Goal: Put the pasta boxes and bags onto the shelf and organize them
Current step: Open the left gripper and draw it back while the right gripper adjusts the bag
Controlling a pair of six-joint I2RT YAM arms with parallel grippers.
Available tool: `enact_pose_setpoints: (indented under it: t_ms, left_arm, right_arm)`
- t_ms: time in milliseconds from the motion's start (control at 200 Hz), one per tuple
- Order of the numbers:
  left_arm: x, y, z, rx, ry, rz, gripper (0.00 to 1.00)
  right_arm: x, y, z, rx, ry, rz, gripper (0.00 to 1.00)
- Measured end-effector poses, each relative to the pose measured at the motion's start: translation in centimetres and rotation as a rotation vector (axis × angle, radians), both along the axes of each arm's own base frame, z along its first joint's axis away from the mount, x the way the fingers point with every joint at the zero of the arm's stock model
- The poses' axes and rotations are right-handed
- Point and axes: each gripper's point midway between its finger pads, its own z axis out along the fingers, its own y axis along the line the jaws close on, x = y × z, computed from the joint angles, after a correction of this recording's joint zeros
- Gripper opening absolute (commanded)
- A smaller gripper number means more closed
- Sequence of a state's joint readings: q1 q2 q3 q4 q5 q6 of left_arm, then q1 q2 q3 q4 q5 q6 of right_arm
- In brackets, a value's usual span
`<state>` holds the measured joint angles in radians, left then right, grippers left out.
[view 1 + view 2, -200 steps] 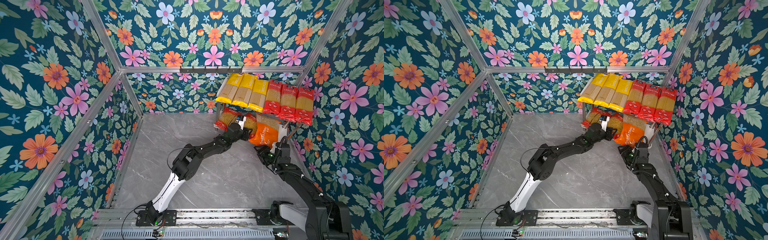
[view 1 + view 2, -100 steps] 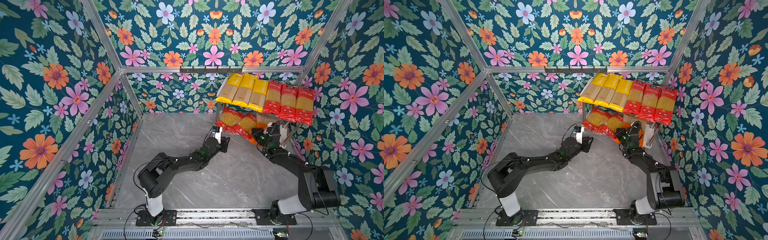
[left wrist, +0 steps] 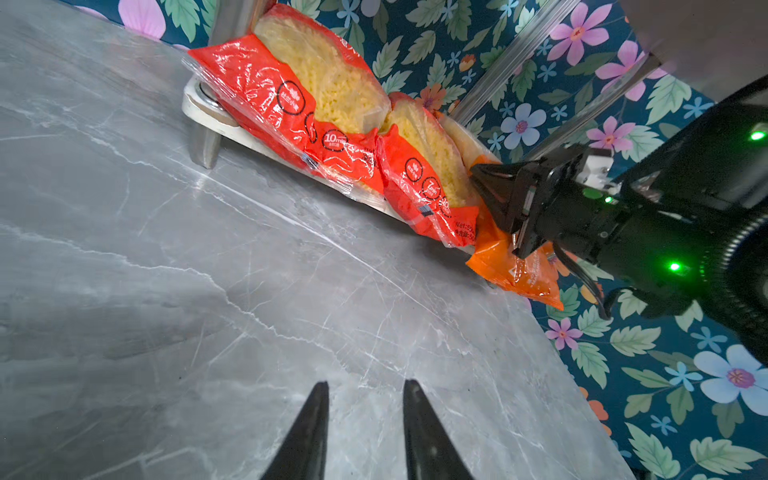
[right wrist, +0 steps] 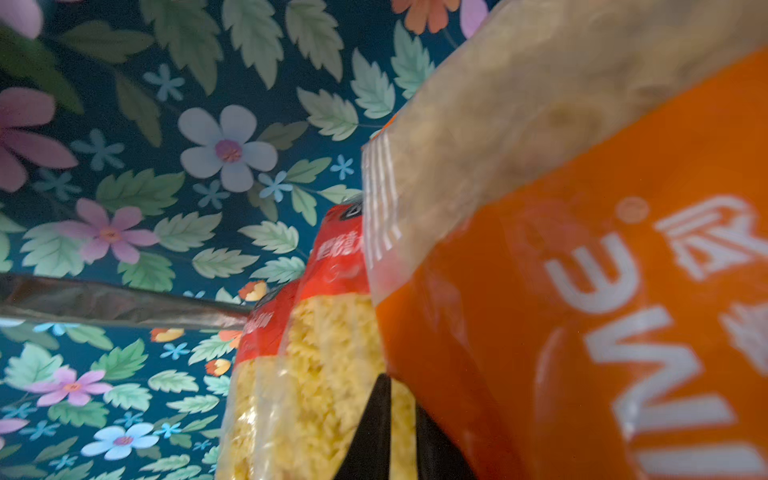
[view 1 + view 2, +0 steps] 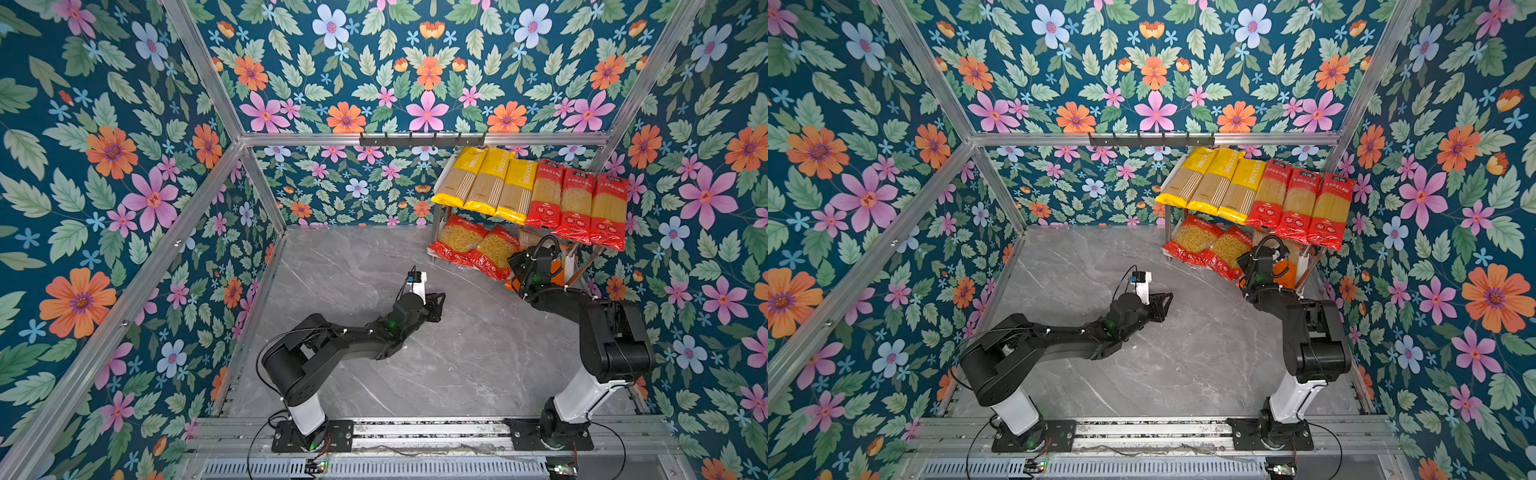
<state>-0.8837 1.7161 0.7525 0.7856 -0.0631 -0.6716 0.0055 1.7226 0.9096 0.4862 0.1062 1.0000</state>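
Yellow packs (image 5: 486,183): three long ones lie side by side on the top board of the shelf (image 5: 434,228), at its left end, in both top views
Long red packs (image 5: 575,203): three more lie side by side on the same board, just right of the yellow ones; their front ends stick out past the board
Short red packs (image 5: 478,249): two lean side by side on the bottom board, at its left and middle; their low ends hang over the front edge
Orange pack (image 3: 511,266): sits at the right end of the bottom board, touching the right short red pack; its low end hangs over the front edge; the right arm hides most of it in both top views
Right gripper (image 4: 401,403): right up against the orange pack, where it meets the short red pack; its fingers are close together with only a thin gap; I cannot tell if they pinch anything
Left gripper (image 3: 365,384): hangs low over the table, well apart from the shelf and pointing toward it; its fingers are spread a little and nothing is between them
Table (image 5: 415,365): grey with a marble look; the shelf stands in its far right corner
Hook rail (image 5: 419,139): black, on the back frame, just above the shelf's left end
Walls: dark blue with big flowers and leaves
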Motion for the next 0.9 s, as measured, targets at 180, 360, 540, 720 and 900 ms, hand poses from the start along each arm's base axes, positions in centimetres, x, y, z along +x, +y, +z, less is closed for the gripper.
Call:
enact_pose_setpoints:
  t_ms: [180, 360, 540, 720, 900]
  left_arm:
    - [0.0, 0.0, 0.6, -0.008, -0.009, 0.0, 0.33]
    - [-0.6, 0.8, 2.0, -0.004, -0.034, -0.005, 0.3]
    - [-2.2, 3.5, 4.0, 0.037, -0.097, 0.009, 0.31]
    - [-3.6, 7.2, 6.2, 0.121, -0.2, 0.056, 0.32]
    - [-4.1, 12.6, 9.3, 0.247, -0.324, 0.205, 0.54]
  right_arm:
    - [0.1, -0.9, 0.0, 0.023, 0.014, 0.026, 0.15]
    - [-0.2, 1.3, 1.1, 0.068, 0.028, 0.143, 0.21]
    - [-2.6, 5.1, 4.2, 0.076, 0.002, 0.295, 0.25]
    - [-7.2, 5.7, 3.2, 0.053, 0.059, 0.347, 0.25]
    - [-12.1, 6.9, 6.3, -0.112, 0.05, 0.444, 0.33]
